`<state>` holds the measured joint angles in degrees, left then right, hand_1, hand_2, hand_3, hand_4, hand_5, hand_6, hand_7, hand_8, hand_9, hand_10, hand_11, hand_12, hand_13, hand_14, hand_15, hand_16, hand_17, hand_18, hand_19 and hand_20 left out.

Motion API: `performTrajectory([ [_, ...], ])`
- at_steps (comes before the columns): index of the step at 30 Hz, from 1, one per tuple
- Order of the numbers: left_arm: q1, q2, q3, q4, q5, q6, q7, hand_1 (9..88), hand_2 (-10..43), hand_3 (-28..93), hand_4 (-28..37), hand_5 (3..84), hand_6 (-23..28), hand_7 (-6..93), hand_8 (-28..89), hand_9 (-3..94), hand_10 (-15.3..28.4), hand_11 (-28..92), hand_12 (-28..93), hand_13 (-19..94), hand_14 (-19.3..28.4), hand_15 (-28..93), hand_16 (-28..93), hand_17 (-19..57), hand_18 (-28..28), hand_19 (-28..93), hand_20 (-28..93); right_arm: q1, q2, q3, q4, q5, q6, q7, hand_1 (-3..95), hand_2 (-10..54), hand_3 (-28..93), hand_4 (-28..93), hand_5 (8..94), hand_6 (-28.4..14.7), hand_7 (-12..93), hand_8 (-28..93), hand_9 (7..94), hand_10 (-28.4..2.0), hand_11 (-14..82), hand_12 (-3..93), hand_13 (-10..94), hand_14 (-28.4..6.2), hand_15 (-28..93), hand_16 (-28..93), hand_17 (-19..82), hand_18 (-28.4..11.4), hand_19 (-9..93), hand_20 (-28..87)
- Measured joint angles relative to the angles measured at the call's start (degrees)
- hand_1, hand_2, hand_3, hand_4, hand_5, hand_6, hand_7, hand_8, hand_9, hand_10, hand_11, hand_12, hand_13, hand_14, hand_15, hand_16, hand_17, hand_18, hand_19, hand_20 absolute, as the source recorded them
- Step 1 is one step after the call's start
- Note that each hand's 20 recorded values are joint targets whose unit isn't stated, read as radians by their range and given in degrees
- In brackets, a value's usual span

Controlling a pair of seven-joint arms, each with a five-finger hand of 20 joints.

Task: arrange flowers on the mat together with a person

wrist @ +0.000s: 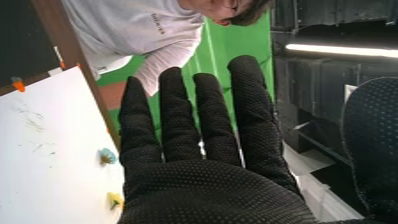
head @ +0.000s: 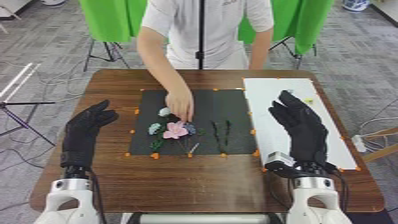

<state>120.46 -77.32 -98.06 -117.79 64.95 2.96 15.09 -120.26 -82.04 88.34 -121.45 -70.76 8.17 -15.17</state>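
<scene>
My left hand (head: 84, 130) is over the table left of the dark mat (head: 151, 105), its fingers relaxed. My right hand (head: 298, 122) is above the white sheet, open and holding nothing; in the right wrist view the same hand (wrist: 213, 190) has straight, spread fingers. A person's hand reaches down to the flowers on the mat, its fingertips just above the pink flower (head: 176, 131). Around that bloom lie a pale flower (head: 164, 112), a blue-green flower (head: 155, 128) and green leaves (head: 157, 144). Two dark green stems (head: 222, 136) lie separately on the mat's right part.
The white sheet (head: 262, 90) lies right of the mat, with a small yellow flower (head: 308, 101) near its far right. In the right wrist view, a blue flower (wrist: 107, 156) and a yellow flower (wrist: 115, 200) rest by the sheet's edge. Orange tape pieces line the mat.
</scene>
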Motion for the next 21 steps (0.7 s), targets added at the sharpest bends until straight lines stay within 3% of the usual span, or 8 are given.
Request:
performTrajectory([
  [21, 0.17, -0.07, -0.12, -0.1, -0.03, 0.08, -0.18, 24.5, 2.6, 66, -24.7, 50.2, 5.3, 16.3, -5, 49.9, 14.6, 23, 16, 40, 20.0, 27, 1, 3.6, 14.0, 12, 16, -0.06, 0.18, -0.57, 0.23, -0.23, 0.04, 0.05, 10.7, 0.2, 82, -19, 49.3, 1.3, 15, -10, 41.1, -10.7, 4.7, 13.3, 36, -10.5, 12, 18, 21, -14.1, 10, 32],
])
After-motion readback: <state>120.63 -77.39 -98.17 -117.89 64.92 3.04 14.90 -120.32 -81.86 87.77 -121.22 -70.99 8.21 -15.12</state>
